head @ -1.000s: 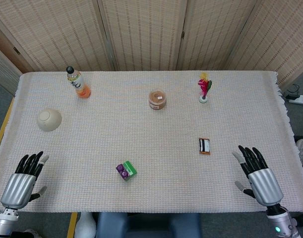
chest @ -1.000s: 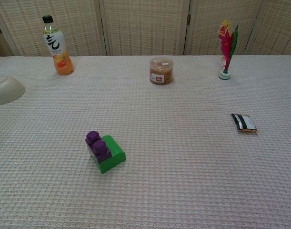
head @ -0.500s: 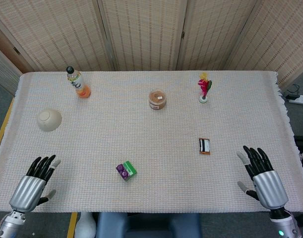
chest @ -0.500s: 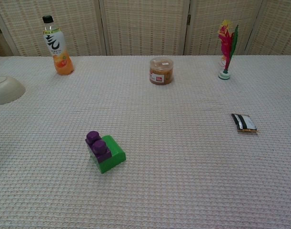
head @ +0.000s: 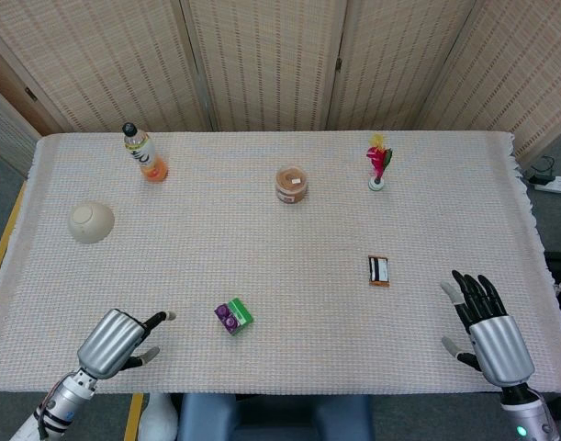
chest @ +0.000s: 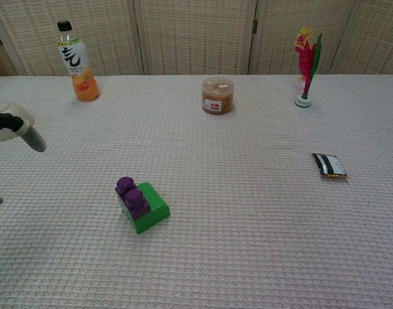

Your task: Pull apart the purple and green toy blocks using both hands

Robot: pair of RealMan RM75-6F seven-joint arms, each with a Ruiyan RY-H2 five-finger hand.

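Note:
A purple block (head: pixel 227 317) (chest: pixel 131 197) sits joined to a green block (head: pixel 242 314) (chest: pixel 148 209) on the cloth near the table's front edge, left of centre. My left hand (head: pixel 117 339) hovers to the left of the blocks, apart from them, fingers pointing toward them and holding nothing; only its fingertips (chest: pixel 19 129) show at the left edge of the chest view. My right hand (head: pixel 483 327) is far off at the front right corner, fingers spread and empty.
An orange drink bottle (head: pixel 145 154) and a white bowl (head: pixel 91 221) stand at the left. A round snack tub (head: pixel 291 184) and a feather shuttlecock (head: pixel 378 163) sit toward the back. A small dark packet (head: pixel 378 270) lies right of centre.
My left hand has swung rightward along the front edge toward the blocks and turned, its fingertips now entering the chest view. The right hand barely shifted. The blocks have not moved.

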